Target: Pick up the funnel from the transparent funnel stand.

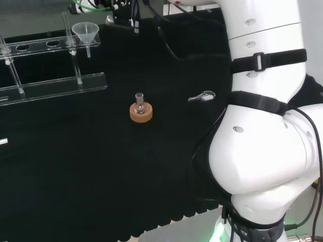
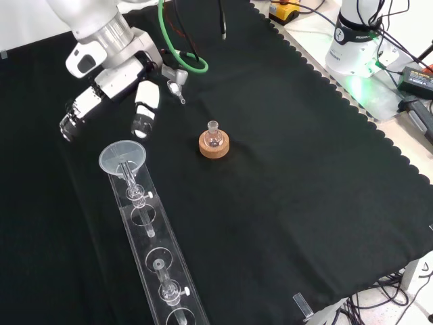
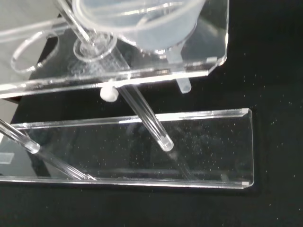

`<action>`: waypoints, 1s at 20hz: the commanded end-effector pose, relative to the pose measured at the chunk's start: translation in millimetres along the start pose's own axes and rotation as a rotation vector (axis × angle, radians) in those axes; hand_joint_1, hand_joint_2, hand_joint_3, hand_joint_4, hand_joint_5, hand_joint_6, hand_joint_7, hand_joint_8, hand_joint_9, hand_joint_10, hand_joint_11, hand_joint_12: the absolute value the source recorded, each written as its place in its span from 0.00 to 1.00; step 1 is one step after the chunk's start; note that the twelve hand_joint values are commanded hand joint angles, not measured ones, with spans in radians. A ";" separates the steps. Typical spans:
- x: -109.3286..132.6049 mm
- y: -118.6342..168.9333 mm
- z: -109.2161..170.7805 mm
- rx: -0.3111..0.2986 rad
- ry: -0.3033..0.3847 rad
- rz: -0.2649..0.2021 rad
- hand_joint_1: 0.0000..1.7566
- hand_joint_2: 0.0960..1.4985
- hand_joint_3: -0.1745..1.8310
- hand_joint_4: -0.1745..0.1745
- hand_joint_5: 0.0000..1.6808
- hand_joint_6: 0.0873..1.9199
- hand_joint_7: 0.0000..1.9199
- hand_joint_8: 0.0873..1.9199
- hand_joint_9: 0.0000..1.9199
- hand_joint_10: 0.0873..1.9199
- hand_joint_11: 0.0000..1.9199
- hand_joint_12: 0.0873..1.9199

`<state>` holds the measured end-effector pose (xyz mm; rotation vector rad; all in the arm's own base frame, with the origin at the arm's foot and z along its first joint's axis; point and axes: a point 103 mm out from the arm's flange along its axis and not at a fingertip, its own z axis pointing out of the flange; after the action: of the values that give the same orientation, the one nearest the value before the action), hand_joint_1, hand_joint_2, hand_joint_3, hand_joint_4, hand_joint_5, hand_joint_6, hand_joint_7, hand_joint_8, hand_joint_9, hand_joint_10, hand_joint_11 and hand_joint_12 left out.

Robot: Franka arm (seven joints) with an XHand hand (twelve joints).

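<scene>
A clear funnel [image 2: 122, 157] sits in the end hole of the transparent funnel stand [image 2: 157, 252], its stem hanging through the top shelf. In the head view the funnel [image 1: 86, 31] stands at the right end of the stand [image 1: 55, 86], far left on the cloth. The hand [image 2: 143, 108] hovers just beyond and above the funnel in the front view, open, its fingers spread and straight, holding nothing. Seen from the wrist, the funnel's bowl [image 3: 142, 23] is close and large over the stand's shelf and base plate [image 3: 208, 151].
A small glass flask on a cork ring [image 2: 214, 142] stands mid-cloth, to the right of the funnel in the front view. A small clear piece [image 2: 177, 88] lies near the hand, with a green cable [image 2: 193, 66] beside it. The stand's rods and other holes run toward the front view's bottom.
</scene>
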<state>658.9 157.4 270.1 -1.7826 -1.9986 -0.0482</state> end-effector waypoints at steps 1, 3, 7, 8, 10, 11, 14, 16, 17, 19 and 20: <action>7.0 6.3 15.6 0.025 -0.020 -0.009 0.09 0.53 0.09 0.69 0.00 0.00 0.00 0.00 0.00 0.00 0.00 0.23; 8.8 7.9 20.7 0.037 -0.036 -0.007 0.09 0.53 0.09 0.69 0.00 0.00 0.00 0.00 0.00 0.00 0.00 0.23; 13.7 7.4 30.4 0.046 -0.090 -0.005 0.09 0.53 0.09 0.67 0.00 0.00 0.00 0.00 0.00 0.00 0.00 0.27; 15.1 7.5 33.5 0.045 -0.120 -0.005 0.09 0.53 0.09 0.66 0.00 0.00 0.00 0.00 0.00 0.00 0.00 0.29; 16.8 8.6 40.4 0.034 -0.187 0.007 0.09 0.52 0.08 0.63 0.00 0.00 0.00 0.00 0.00 0.00 0.00 0.35; 16.6 8.9 41.9 0.031 -0.201 0.012 0.09 0.52 0.08 0.63 0.00 0.00 0.00 0.00 0.00 0.00 0.00 0.37; 15.4 9.4 45.3 0.023 -0.234 0.023 0.09 0.51 0.08 0.61 0.00 0.00 0.00 0.00 0.00 0.00 0.00 0.41; 10.0 11.2 47.8 0.018 -0.264 0.045 0.09 0.51 0.08 0.58 0.00 0.00 0.00 0.00 0.00 0.00 0.00 0.47; 8.0 12.0 48.2 0.015 -0.273 0.054 0.09 0.51 0.08 0.57 0.00 0.00 0.00 0.00 0.01 0.00 0.00 0.51; 3.6 13.3 48.1 0.010 -0.283 0.069 0.09 0.51 0.08 0.56 0.00 0.00 0.00 0.00 0.02 0.00 0.00 0.61; 0.9 14.4 48.0 0.003 -0.287 0.079 0.09 0.51 0.08 0.55 0.00 0.00 0.00 0.00 0.04 0.00 0.00 0.66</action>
<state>654.6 183.7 229.7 -1.9006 -2.1235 0.2228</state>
